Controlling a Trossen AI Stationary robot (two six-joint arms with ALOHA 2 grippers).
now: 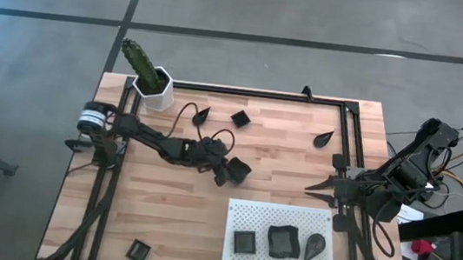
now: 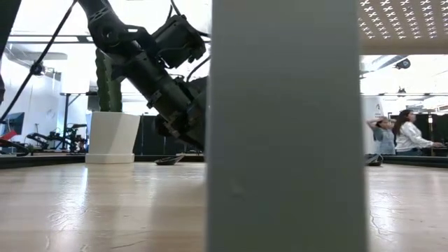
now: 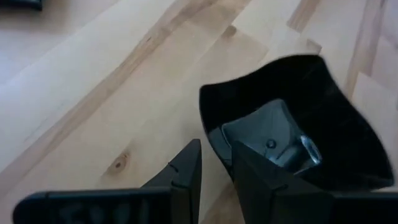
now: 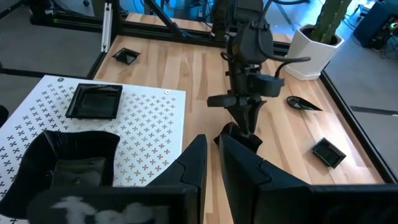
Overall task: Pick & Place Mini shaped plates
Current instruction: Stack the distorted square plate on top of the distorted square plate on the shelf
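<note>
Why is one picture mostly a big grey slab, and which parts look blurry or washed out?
In the low view, a grey slab stands close to the lens and hides the middle; bright windows behind wash out the white pot. In the left wrist view, the left end effector and the dark plate it is about to grip look soft; the high view is evenly lit.

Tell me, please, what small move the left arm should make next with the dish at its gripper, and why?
Probably close the fingers on its rim. The left gripper is part open at the rim of a wavy-edged dark plate just above the wooden table, and the white perforated board, with three plates on it, lies a short way off. The right gripper waits at the table's edge.
</note>
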